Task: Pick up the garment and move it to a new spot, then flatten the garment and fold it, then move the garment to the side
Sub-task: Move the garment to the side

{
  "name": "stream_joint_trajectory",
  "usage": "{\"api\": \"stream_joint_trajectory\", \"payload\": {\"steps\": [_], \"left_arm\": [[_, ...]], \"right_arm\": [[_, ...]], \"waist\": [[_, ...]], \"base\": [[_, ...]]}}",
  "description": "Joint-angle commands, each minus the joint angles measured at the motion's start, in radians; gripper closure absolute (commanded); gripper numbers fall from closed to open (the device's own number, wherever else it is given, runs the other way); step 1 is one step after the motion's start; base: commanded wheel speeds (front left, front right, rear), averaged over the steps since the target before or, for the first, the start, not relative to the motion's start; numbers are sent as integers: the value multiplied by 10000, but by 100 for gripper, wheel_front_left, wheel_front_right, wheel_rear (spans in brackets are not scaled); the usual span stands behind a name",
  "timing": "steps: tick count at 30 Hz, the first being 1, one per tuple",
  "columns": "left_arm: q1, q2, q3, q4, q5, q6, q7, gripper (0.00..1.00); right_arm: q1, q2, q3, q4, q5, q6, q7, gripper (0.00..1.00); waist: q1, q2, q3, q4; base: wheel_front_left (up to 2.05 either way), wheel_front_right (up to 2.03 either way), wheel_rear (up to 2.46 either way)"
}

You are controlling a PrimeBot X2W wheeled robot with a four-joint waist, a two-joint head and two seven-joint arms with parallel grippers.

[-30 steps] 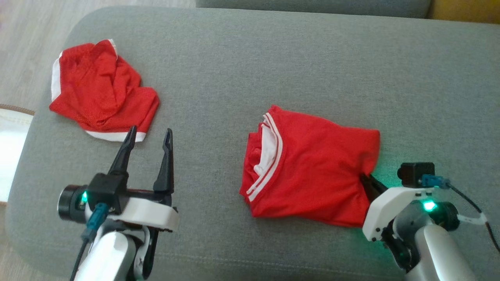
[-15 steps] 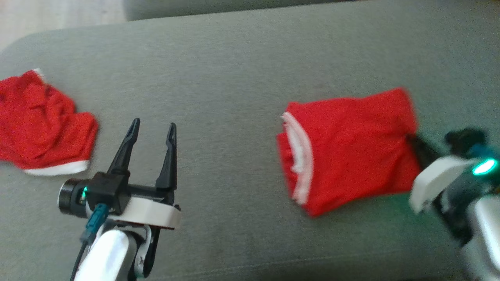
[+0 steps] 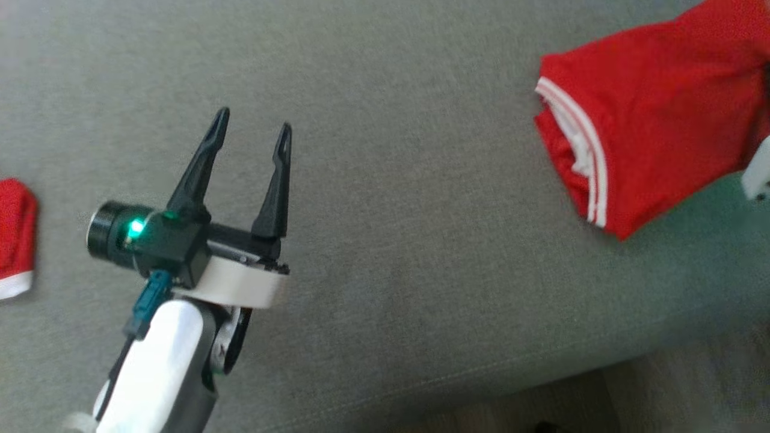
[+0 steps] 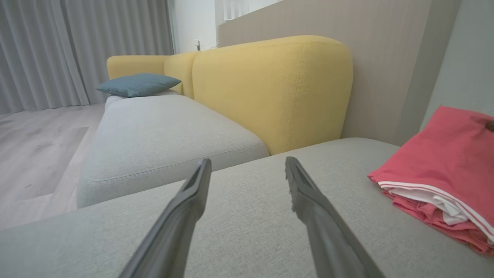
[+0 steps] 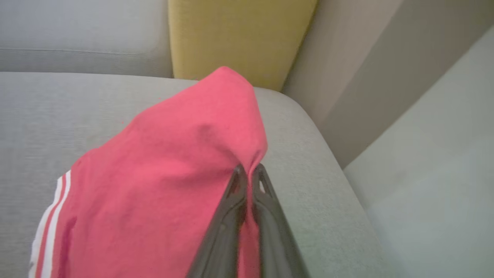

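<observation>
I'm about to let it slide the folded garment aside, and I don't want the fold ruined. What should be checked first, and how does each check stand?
1. Grip: right pincer shut on an edge of the folded garment: ok.
2. Fold: neat, striped hem layers stacked: ok.
3. Free arm: left pincer open and clear of the cloth: ok.
4. Room: bare grey cushion beside the garment: ok.
5. Clutter: other red garment far off at the left: ok.
6. Depth of grip: whether every layer is caught: cannot tell.
</observation>
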Motion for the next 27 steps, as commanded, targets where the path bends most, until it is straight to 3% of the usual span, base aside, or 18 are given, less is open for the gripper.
{"api": "stream_joint_trajectory", "payload": {"steps": [1,7,12,13,14,15,16,22,27], "left_arm": [[-456,207,330,-399,109,-64,-51,0],[-1008,191,75,-484,264,-298,-34,0],[-1368,92,-123,-436,325,-443,-33,0],[-1426,58,-164,-409,327,-472,-35,0],[-1481,20,-206,-380,332,-499,-36,0],[-1526,-22,-242,-346,322,-526,-38,0],[-1562,-57,-265,-308,310,-552,-40,0],[-1590,-326,-211,-167,234,-563,-47,0],[-1102,-476,65,-135,151,-456,-49,0]], "right_arm": [[-362,-378,-150,-216,-145,-7,-169,100],[-886,-432,-1011,515,-835,-7,-505,100],[-1104,-547,-1091,920,-1480,-7,-808,100],[-1107,-558,-1119,1038,-1655,-7,-819,91],[-1105,-542,-1131,1130,-1783,-7,-872,73],[-1104,-511,-1163,1206,-1907,-7,-948,4],[-1090,-489,-1224,1289,-2095,-7,-1001,0],[-707,-277,-1923,1333,-3195,-7,-1791,0],[-8,533,-2034,435,-3130,-7,-3059,0]], "waist": [[-2,0,431,-293],[-2,0,1016,-439],[-2,0,1441,-422],[-2,0,1499,-389],[-2,0,1555,-347],[-2,0,1603,-304],[-2,0,1633,-261],[-2,0,1451,211],[-2,0,874,494]], "base": [[0,0,0],[0,0,0],[0,0,0],[0,0,0],[0,0,0],[0,0,0],[0,0,0],[0,0,0],[0,0,0]]}}
